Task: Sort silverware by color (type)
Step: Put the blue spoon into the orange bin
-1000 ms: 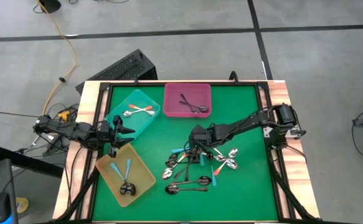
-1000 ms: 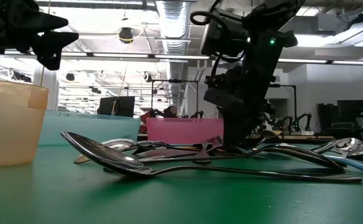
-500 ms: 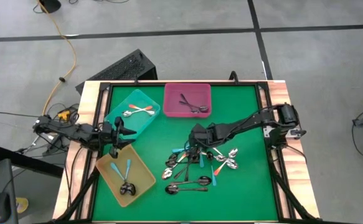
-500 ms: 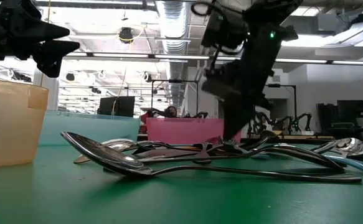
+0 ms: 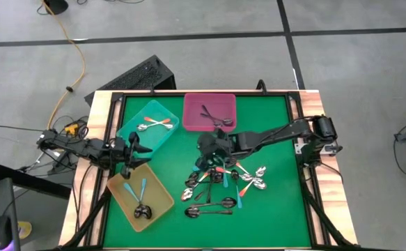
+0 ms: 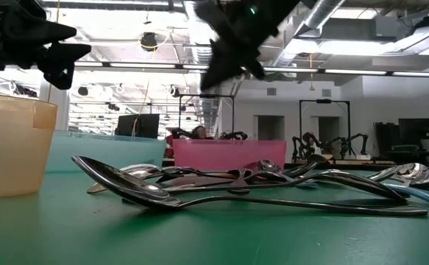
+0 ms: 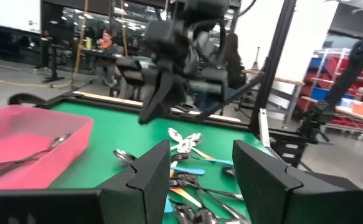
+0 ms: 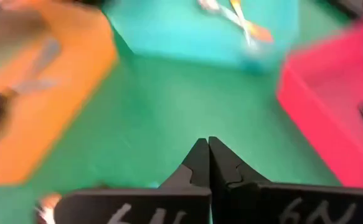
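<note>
Spoons lie heaped at centre-right of the high view on the green worktop. The right gripper hangs over the heap's upper-left edge, between it and the pink tray. The left gripper waits at the left, between the teal tray and the yellow tray.

In the low view, the right gripper sits high at upper centre, clear of the tangled spoons below.

The left wrist view shows that arm's own jaws standing open, the left gripper facing the heap and the right gripper above it.

In the right wrist view, the right gripper has its jaws pressed together, and no spoon is visible between them, so I judge the grasp empty or too thin to see.

To do this step well, check the catch first. If nothing is held, open the jaws, come down on one handle lying free at the heap's edge, and lift straight up so its neighbours do not drag along.
</note>
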